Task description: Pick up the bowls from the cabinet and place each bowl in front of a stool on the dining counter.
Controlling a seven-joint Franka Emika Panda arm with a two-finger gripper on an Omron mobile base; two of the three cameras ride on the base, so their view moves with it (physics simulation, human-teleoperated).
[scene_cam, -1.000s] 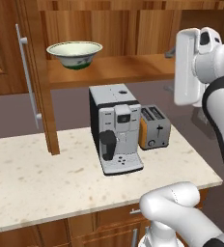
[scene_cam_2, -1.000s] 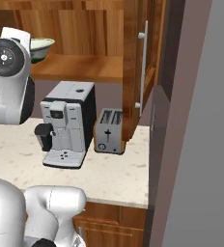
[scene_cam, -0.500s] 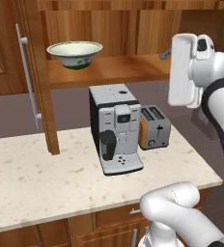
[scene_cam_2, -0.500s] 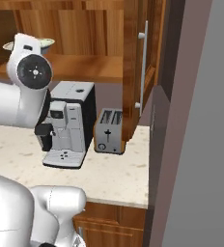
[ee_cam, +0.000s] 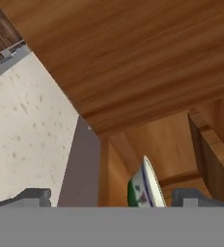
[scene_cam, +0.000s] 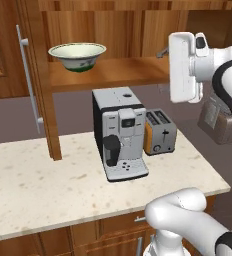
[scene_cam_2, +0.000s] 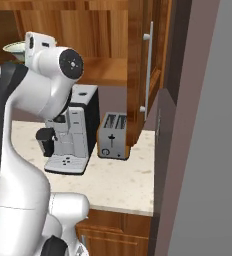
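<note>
Cream-white bowl with the green band (scene_cam: 77, 56) is sitting upright on the plank shelf of the cabinet (scene_cam: 113, 72), over toward the shelf's left end, right beside the open door with the long silver bar handle (scene_cam: 29, 80). I can see my arm up at shelf height off to the right of it, with a good stretch of bare shelf between the hand and the bowl.

From the hand view everything's rolled sideways: the bowl (ee_cam: 144, 189) shows edge-on near the bottom, green pattern on its outside, wood all around it. My gripper (ee_cam: 111, 198) has its two fingertips (ee_cam: 34, 197) spread wide apart at the bottom corners, nothing between them but air, not touching the bowl.

Below the shelf, on the speckled stone top (scene_cam: 33, 185), there's a coffee machine (scene_cam: 119, 132) and a toaster (scene_cam: 159, 131) just beside it on its right. In the right base view the bowl (scene_cam_2: 15, 48) only peeks out behind my arm.
</note>
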